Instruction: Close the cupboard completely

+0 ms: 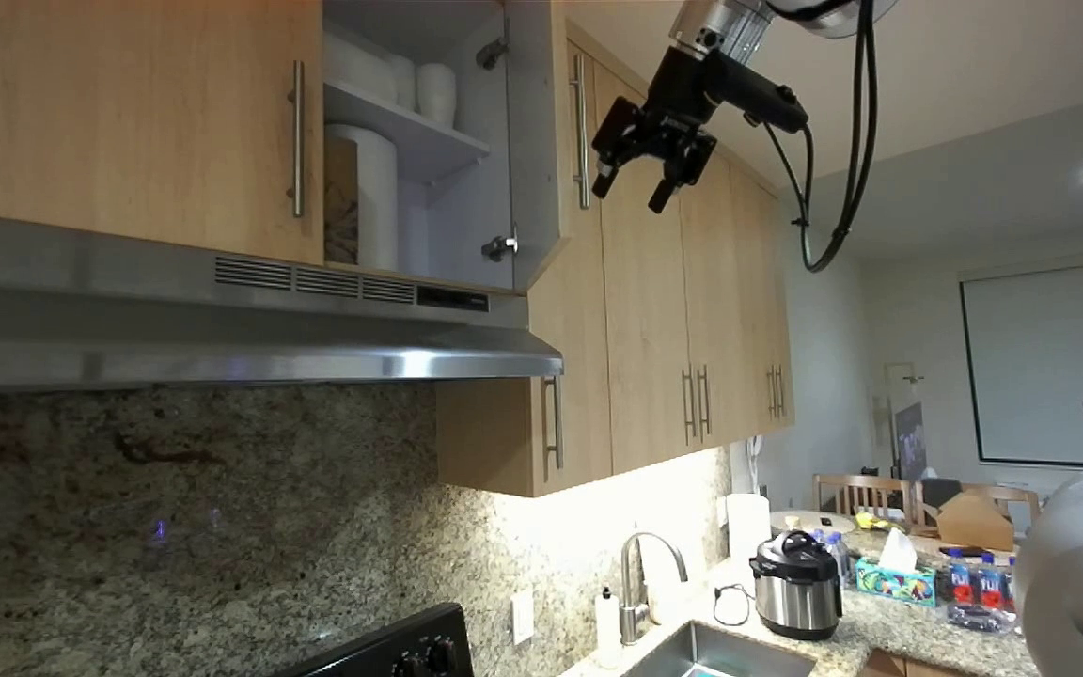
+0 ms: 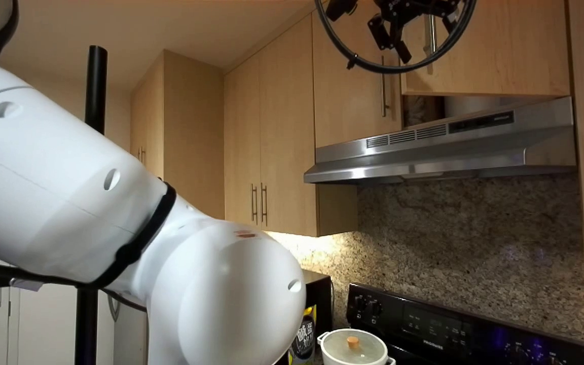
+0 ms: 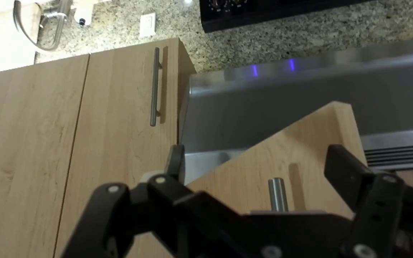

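1. In an exterior view, my black two-finger claw [image 1: 633, 193] hangs high in the air, its fingers far apart, and it holds nothing. Near it is the short light maple-wood cupboard [image 1: 466, 212], above the long stainless-steel range hood [image 1: 250, 348]. Its flat door [image 1: 534, 132] stands wide open, so I see the white shelf [image 1: 419, 141] with a white cup-like vessel [image 1: 436, 94] on it, and a tall white cylinder [image 1: 375, 202] below.

2. In an exterior view, my thick white arm [image 2: 221, 279] fills much of the left side. My claw is at the top edge, partly behind a black cable loop [image 2: 393, 69]. Under the lower edge of the door, a part of the cupboard's inside is visible.

3. In the wrist view, my fingers are widely separated. Between them I see the door's outer face with its silver bar handle [image 3: 278, 193], which they do not grip. Whether I touch the door, I cannot tell. The taller maple-wood cabinets [image 3: 31, 143] beside it are closed.
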### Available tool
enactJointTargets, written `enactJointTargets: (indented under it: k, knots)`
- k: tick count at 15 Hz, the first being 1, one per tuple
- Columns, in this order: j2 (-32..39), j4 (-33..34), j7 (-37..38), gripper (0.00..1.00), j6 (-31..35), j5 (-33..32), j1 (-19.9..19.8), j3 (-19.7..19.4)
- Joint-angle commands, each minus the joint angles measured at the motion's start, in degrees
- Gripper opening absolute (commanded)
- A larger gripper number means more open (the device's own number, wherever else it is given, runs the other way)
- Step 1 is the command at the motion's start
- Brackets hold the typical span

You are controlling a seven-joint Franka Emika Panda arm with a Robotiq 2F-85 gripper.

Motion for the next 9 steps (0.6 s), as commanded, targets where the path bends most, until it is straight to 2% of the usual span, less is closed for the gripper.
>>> enactJointTargets:
  k: [1, 4, 9]
  knots:
    - [1.95, 0.49, 4.08, 1.0, 7.22, 3.05, -1.48, 2.04]
    - [3.19, 0.7, 5.18, 1.0, 10.93, 4.09, -1.55, 2.65]
    - [3.23, 0.4, 4.32, 1.0, 11.72, 5.69, -0.57, 2.83]
